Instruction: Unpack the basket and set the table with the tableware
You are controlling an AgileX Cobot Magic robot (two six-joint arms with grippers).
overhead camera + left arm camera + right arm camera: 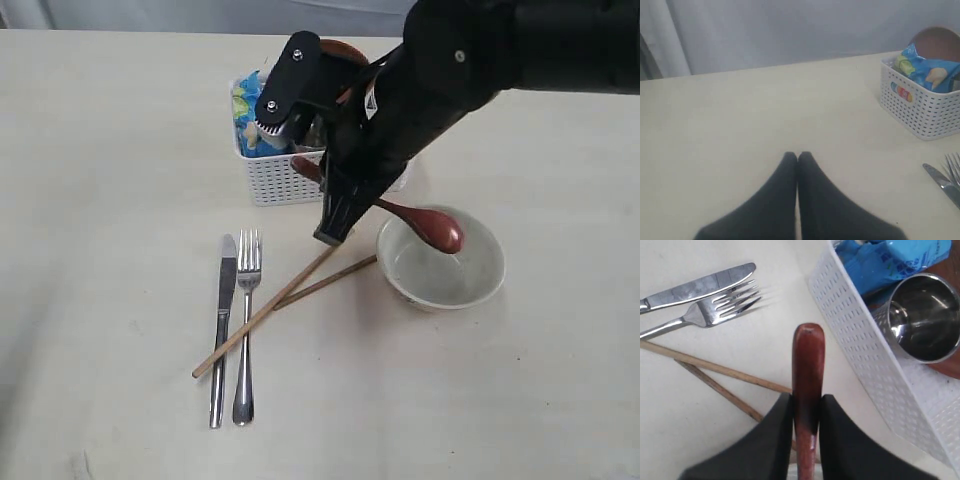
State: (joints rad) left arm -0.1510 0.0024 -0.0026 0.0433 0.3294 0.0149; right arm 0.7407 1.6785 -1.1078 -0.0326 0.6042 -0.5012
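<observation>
Right gripper is clamped on the handle of the dark red spoon, with the jaws pinching it partway along and the handle end sticking out past the fingertips toward the white basket. The spoon's long axis runs diagonally from near the basket down toward the white bowl. Its head is in the air above the bowl on the basket side, not yet down inside the rim. My read: the next move is a short drop and release straight down, no sideways travel needed. Left gripper has its jaws together and is empty, well up over bare table, well apart from all of it. Knife, fork and chopsticks lie on the table. Steel cup and reddish-brown plate are in the basket, nearer the right arm.
</observation>
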